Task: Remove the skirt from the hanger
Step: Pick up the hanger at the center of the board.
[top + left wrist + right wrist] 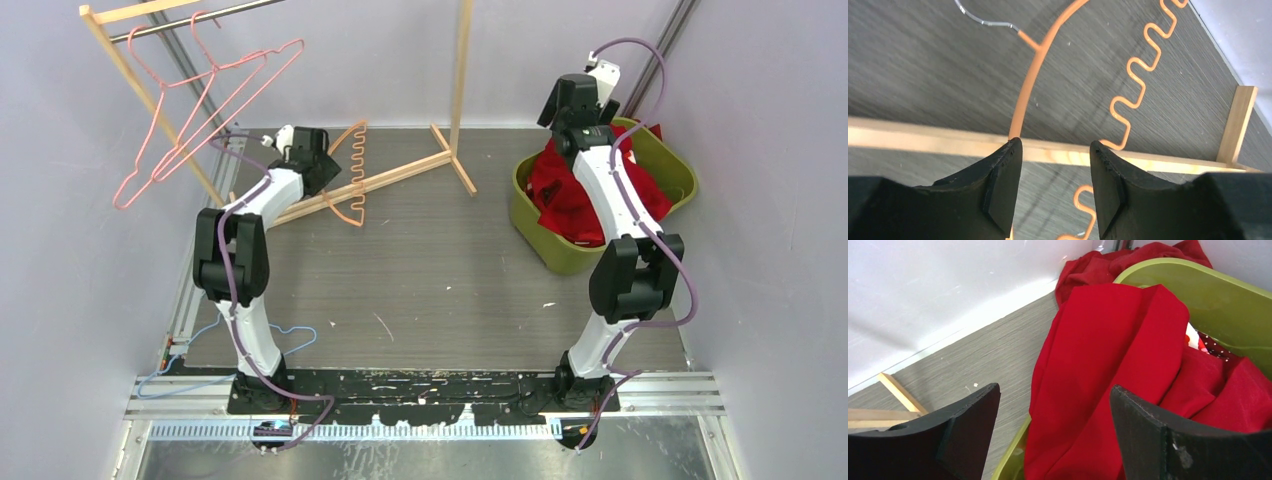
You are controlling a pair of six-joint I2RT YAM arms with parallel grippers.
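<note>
The red skirt point(560, 185) lies bunched in the green basket point(560, 255) at the right, off any hanger; in the right wrist view the skirt point(1108, 355) drapes over the basket's rim point(1198, 285). My right gripper point(570, 115) hovers above it, open and empty point(1055, 392). An orange hanger point(352, 185) lies bare on the table across the wooden rack base. My left gripper point(322, 165) is just above it, open and empty point(1055, 150), with the hanger's arc point(1028, 85) and wavy bar between and under the fingers.
A wooden clothes rack stands at the back left, its base beam point(390, 175) crossing the table and showing in the left wrist view point(923, 137). Pink hangers point(200, 100) hang from its rail. A blue wire hanger point(312, 335) lies by the left arm's base.
</note>
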